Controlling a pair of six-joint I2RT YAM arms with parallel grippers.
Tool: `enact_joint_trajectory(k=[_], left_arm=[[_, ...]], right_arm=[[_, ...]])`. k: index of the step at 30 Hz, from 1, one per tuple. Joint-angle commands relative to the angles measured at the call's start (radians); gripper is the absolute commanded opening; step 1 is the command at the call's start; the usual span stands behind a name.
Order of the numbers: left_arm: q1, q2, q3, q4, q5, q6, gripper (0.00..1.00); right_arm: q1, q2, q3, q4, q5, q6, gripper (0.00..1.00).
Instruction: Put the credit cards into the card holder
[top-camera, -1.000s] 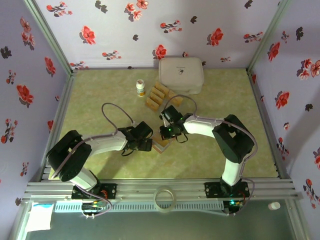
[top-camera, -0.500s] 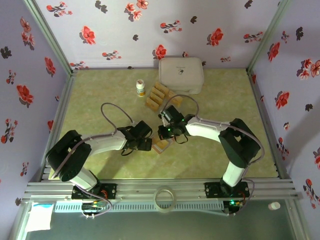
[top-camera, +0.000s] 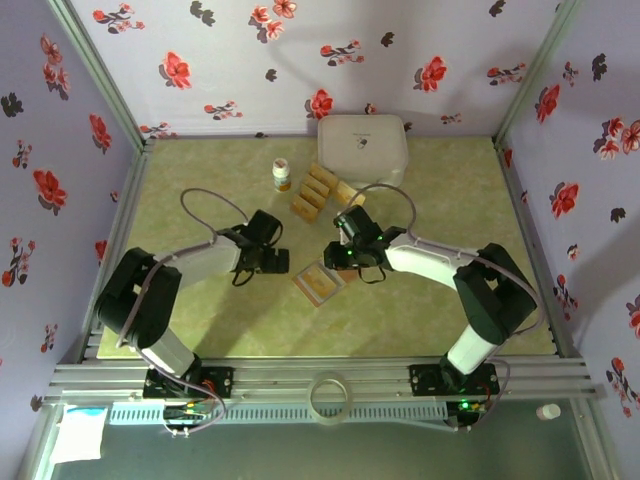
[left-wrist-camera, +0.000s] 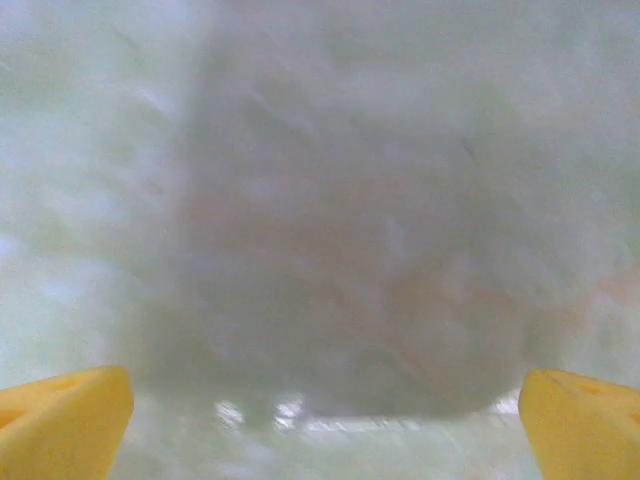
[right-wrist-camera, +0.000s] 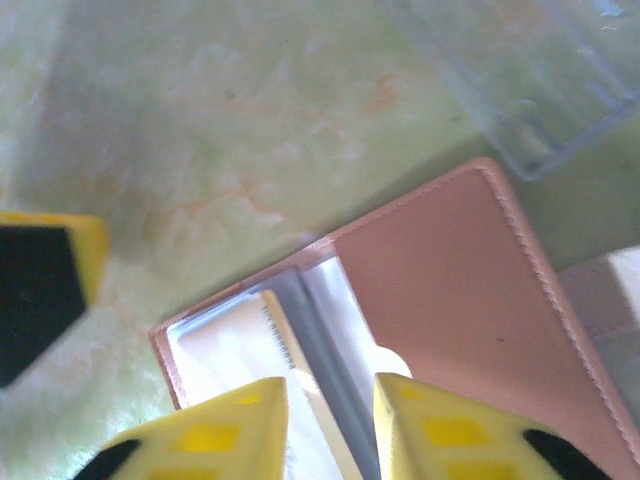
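The card holder (top-camera: 306, 281) lies open on the green table between both arms. Seen from the right wrist, the card holder (right-wrist-camera: 450, 270) shows its pinkish flap and grey clear pockets, with one gold credit card (right-wrist-camera: 232, 352) lying in the left pocket. My right gripper (right-wrist-camera: 330, 405) hovers just over that pocket, open by a narrow gap and holding nothing. From above, the right gripper (top-camera: 333, 264) is at the holder's far right corner. More gold credit cards (top-camera: 314, 191) stand in a row further back. My left gripper (top-camera: 271, 262), left of the holder, is wide open; the left gripper (left-wrist-camera: 320, 440) sees only blur.
A large white rounded box (top-camera: 362, 150) sits at the back, with a small white bottle (top-camera: 282, 176) to the left of the card row. A clear plastic rack (right-wrist-camera: 530, 80) lies just beyond the holder. A tape roll (top-camera: 327, 394) rests on the front rail.
The right gripper has opened and drawn back from the holder, leaving a gold card in it. The left arm has pulled away to the left, uncovering the holder.
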Motion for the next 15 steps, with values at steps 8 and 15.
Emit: enact_joint_trajectory(k=[8,15], left_arm=[[0.002,-0.202,-0.084,-0.021,0.057,-0.051,1.0],[-0.108,-0.287,-0.188,0.005,0.078,-0.189,1.0]], right_arm=[[-0.113,-0.062,-0.053,0.012,0.031,-0.062,0.36],[-0.152,-0.023,-0.078,0.019,0.038,-0.083,0.38]])
